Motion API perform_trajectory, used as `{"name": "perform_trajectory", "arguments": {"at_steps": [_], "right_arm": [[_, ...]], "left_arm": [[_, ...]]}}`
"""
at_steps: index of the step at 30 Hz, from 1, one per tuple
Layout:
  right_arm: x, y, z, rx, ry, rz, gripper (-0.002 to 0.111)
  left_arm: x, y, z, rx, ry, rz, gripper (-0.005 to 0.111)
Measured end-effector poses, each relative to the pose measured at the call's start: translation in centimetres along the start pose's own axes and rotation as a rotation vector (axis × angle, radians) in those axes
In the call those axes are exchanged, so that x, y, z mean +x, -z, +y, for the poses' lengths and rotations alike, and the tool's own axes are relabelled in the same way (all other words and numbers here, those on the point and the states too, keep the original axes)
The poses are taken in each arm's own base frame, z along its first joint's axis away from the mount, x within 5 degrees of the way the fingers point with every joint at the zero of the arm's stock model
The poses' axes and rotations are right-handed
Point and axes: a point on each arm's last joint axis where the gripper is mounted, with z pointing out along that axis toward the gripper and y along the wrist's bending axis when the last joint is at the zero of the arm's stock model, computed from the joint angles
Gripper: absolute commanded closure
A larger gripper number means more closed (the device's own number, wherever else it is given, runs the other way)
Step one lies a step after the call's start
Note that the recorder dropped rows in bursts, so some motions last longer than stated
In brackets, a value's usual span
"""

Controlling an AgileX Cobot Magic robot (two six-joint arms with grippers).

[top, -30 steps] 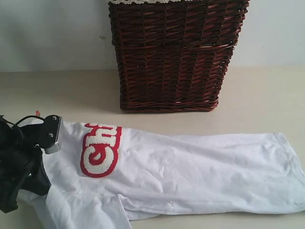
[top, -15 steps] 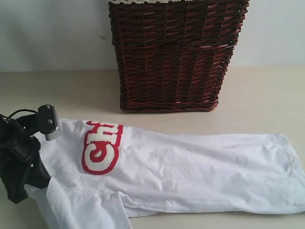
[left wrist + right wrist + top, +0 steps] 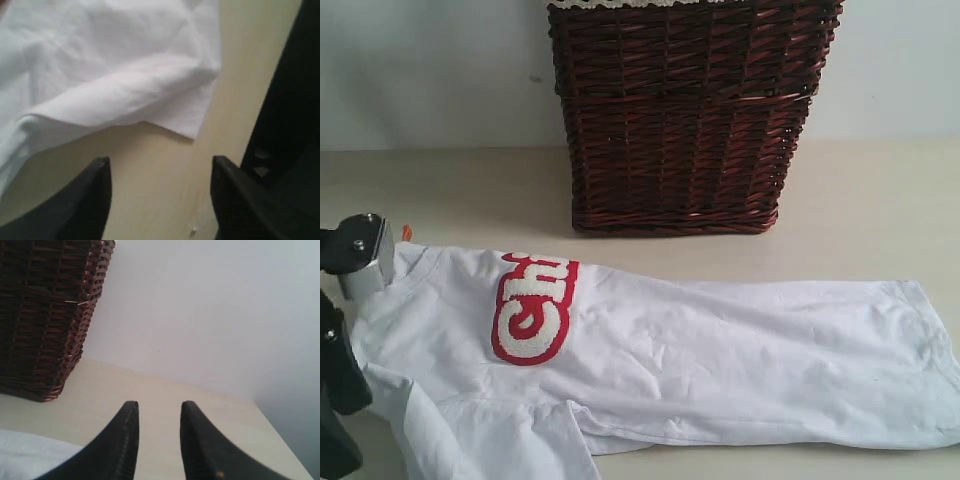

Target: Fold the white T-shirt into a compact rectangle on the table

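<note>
The white T-shirt point(image 3: 720, 360) lies lengthwise across the table point(image 3: 870, 210), its red-outlined lettering point(image 3: 532, 305) near the left end and a small orange tag point(image 3: 407, 232) at the collar. A fold of fabric point(image 3: 500, 440) lies doubled at the front left. My left arm point(image 3: 335, 370) stands at the shirt's left end. In the left wrist view my left gripper point(image 3: 160, 167) is open over bare table, a sleeve edge of the T-shirt point(image 3: 125, 90) just ahead of its fingertips, apart from them. My right gripper point(image 3: 160, 407) is open and empty, above the table beside a corner of the T-shirt point(image 3: 25, 455).
A dark brown wicker basket point(image 3: 685, 110) with a lace-trimmed liner stands at the back middle against the pale wall; the right wrist view shows the basket point(image 3: 45, 315) too. The shirt's right end reaches the picture's right edge point(image 3: 945, 380).
My left gripper has opened and let go of the shirt. The left arm has drawn back leftward off the fabric, and the collar end has settled flat.
</note>
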Motion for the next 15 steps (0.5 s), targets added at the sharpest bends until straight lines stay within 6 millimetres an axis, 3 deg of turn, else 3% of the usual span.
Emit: {"name": "perform_trajectory", "arguments": {"at_steps": [5,11,15], "right_arm": [[0.0,0.0,0.0,0.000,0.000,0.000,0.079],[0.0,0.0,0.0,0.000,0.000,0.000,0.079],[0.0,0.0,0.0,0.000,0.000,0.000,0.079]], "left_arm": [[1.1,-1.7,-1.9,0.107,-0.172,-0.033,0.050],[3.3,-4.5,-4.0,0.227,-0.632,-0.077,0.050],[3.5,-5.1,-4.8,0.201,-0.774,-0.076,0.050]]}}
